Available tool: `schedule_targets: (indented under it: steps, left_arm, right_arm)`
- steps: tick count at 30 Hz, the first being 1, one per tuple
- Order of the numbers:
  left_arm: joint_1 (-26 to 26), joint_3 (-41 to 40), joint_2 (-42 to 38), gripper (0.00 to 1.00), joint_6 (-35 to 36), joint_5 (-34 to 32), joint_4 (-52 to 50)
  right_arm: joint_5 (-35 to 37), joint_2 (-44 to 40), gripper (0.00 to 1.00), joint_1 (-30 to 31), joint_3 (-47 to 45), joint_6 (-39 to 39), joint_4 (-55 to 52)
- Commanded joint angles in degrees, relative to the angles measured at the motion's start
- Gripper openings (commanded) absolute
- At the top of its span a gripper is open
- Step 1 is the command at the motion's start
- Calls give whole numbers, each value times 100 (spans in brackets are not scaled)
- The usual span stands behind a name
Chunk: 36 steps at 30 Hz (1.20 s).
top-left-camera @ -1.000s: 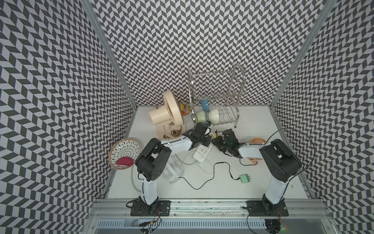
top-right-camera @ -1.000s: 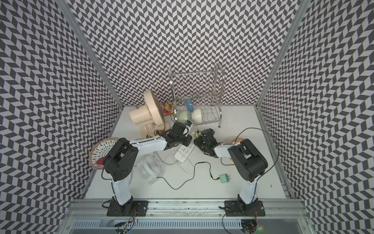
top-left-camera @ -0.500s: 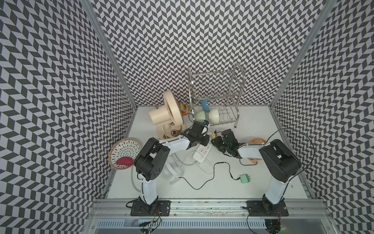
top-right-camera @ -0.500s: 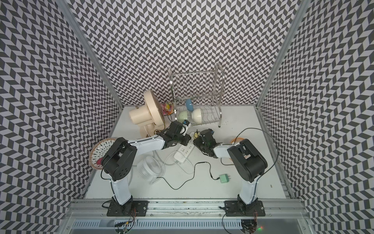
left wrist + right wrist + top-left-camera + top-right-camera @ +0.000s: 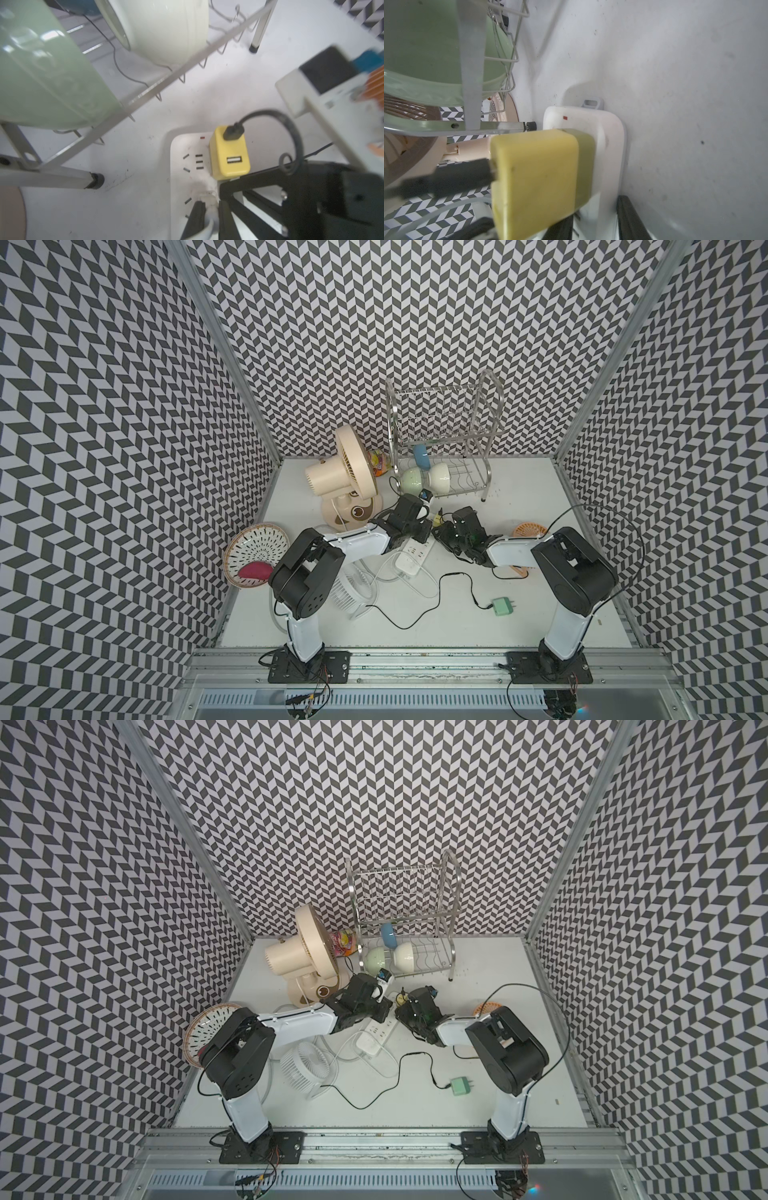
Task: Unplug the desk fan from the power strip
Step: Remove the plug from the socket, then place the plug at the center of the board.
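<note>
1. Where the white bench (image 5: pixel 519 614) meets the back wall, a wire dish rack (image 5: pixel 442 440) stands with bowls in its lower tier.
2. A beige fan (image 5: pixel 332 481) stands upright just beside the rack. A small white fan (image 5: pixel 353 585) lies nearer the front, partly hidden by the left arm (image 5: pixel 357 543).
3. The power strip (image 5: pixel 409 560) lies flat mid-bench between the two arms, with its far end toward the rack.
4. The left jaws are closed on a white plug at the strip's top face, just short of the plugged end. Whether they press on the strip I cannot tell.
5. The right arm (image 5: pixel 515 551) reaches in from the opposite side. Its jaws stand narrow against the strip, right beside the adapter, and whether they clamp anything I cannot tell.
6. A yellow adapter (image 5: pixel 228 155) sits plugged into the strip's far end, with a black cable in its top.
7. A green adapter (image 5: pixel 503 606) lies unplugged on the bench, well apart from the strip.
</note>
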Motion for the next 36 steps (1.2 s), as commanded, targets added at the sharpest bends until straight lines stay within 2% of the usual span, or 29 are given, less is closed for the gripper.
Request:
schedule_targets:
  steps: [1,3,5,9,14,23,32,36]
  left_arm:
    - [-194,339,-328,0,-1,699,707]
    - [-553,583,-202,0,674,-262,153]
    - [-733,638,-205,0,873,-582,61]
    - [-530,455,-404,0,441,-335,274]
    - [-111,-137,-1060,0,-331,-133,494]
    - [469,-1490,-2119,0,-1041,-79,-18]
    - [1137,-2324,-1921,1,-1615,371,106]
    - [1321,-2518,-1780,10,-1879,616,250]
  right_arm:
    - [90,531,34,78,-298,-32,-1205]
    - [72,560,34,78,-284,-31,-1205]
    - [59,577,34,78,-279,-31,-1202]
    - [49,465,34,78,-292,-62,-1172]
    - [113,-117,36,78,-404,-271,-942]
    - [-277,-1145,58,152,-654,-988,-269]
    - [-482,-1912,63,226,-705,-1766,-922]
    - [-362,-2245,63,250,-779,-1861,-1153]
